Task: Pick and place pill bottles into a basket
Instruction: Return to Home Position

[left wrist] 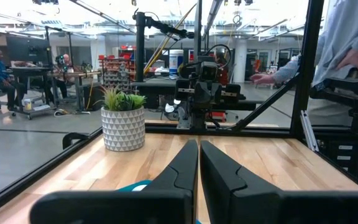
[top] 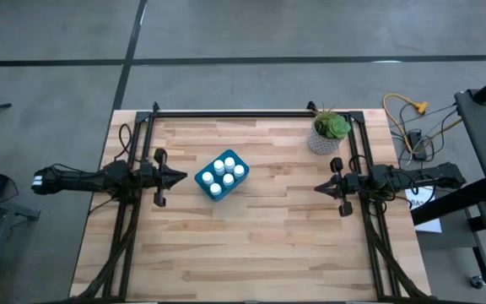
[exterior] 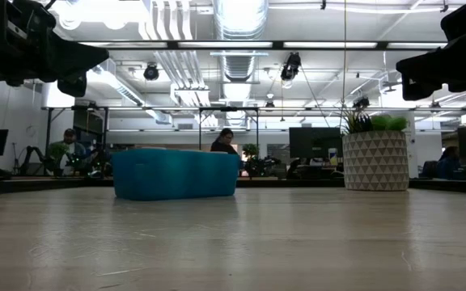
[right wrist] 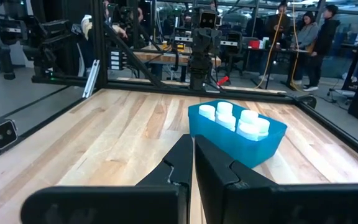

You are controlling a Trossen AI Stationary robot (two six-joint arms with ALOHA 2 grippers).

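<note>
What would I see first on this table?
The teal-blue plastic basket in the middle of the wooden table, packed with six white pill bottles. The white pot with a green plant at its far right corner. The left gripper and right gripper flank the basket, fingers shut.

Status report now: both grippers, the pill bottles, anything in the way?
Left gripper shut, empty, at left side; right gripper the same, at right side. Six pill bottles upright in the basket, mid-table. Potted plant apart, far corner; nothing blocking.
</note>
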